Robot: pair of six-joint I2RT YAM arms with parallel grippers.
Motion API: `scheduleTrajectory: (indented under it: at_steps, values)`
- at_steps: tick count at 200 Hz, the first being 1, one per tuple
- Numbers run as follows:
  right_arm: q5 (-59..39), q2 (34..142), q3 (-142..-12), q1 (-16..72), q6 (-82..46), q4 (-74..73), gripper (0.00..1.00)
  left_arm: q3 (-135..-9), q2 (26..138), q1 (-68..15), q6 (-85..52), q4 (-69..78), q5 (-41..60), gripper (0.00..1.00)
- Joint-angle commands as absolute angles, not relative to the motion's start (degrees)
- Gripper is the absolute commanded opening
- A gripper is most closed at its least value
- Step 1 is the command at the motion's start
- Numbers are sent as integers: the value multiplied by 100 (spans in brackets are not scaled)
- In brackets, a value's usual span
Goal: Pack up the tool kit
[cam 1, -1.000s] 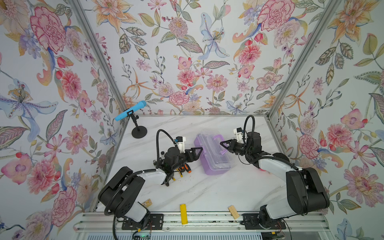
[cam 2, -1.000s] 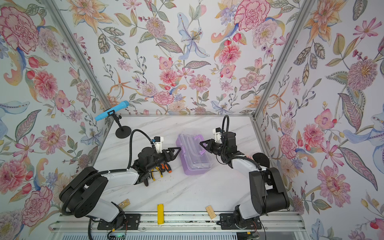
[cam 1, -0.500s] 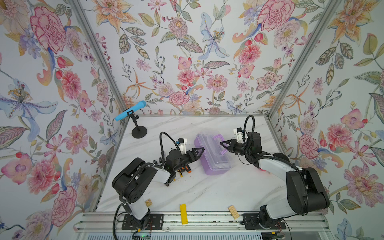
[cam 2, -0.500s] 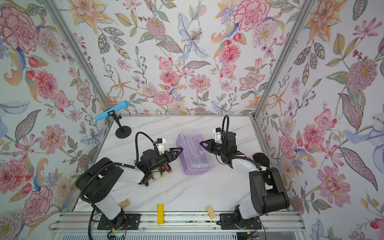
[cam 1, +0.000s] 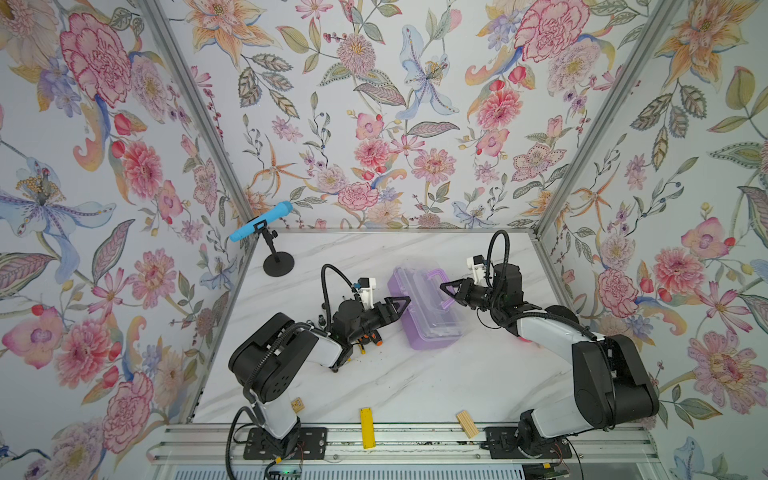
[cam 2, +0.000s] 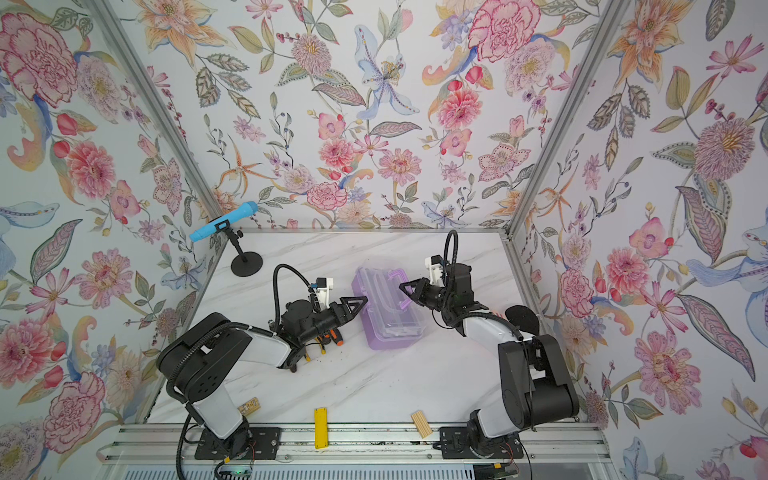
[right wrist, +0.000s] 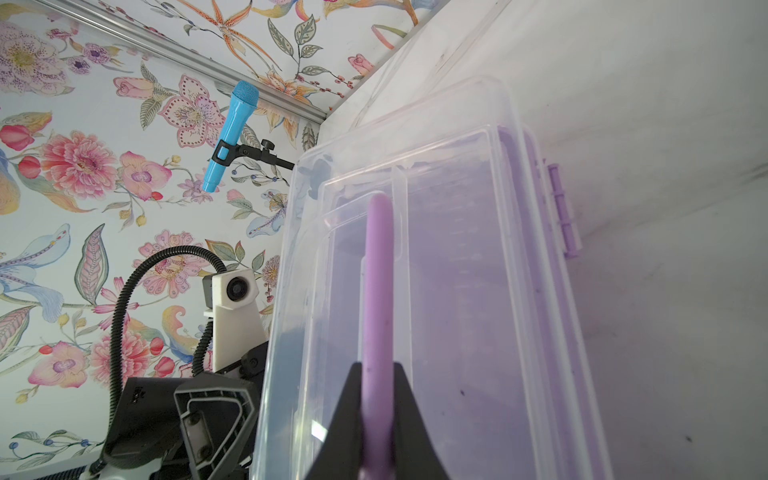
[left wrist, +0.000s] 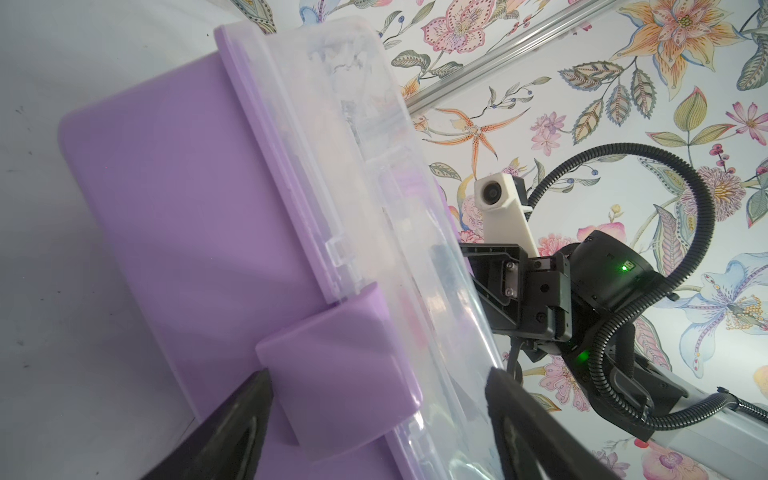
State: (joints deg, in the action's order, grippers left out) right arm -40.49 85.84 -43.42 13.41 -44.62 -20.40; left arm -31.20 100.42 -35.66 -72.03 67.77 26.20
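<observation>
Purple handle (right wrist: 376, 291) tight between right fingers (right wrist: 345, 415); latch (left wrist: 340, 374) between wide left fingers (left wrist: 232, 436).

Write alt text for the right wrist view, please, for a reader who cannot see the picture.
The right gripper has its black fingers shut on the purple handle of the clear-lidded lilac tool kit case, which fills the middle of the view. Behind it are the left arm's wrist camera, a blue microphone and a floral wall.
</observation>
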Motion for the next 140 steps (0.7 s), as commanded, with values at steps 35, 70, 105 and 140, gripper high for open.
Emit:
scheduleTrajectory:
  at_steps: [35,70,105,140]
  values:
    - [-3937,8666,-4359,1389,-4483,-1985,0,-3188,10239,-3674,-7244,6984,2755,84]
    - [-3924,8697,-4368,1429,-4474,-1970,0,-3145,10264,-3683,-7371,7182,2783,84]
    - [-3799,8671,-4403,1477,-4362,-1813,0,-3154,10881,-3576,-8818,9560,3183,82]
    - [-3627,8555,-4471,1485,-4154,-1552,0,-3516,10942,-3533,-9301,10037,3486,79]
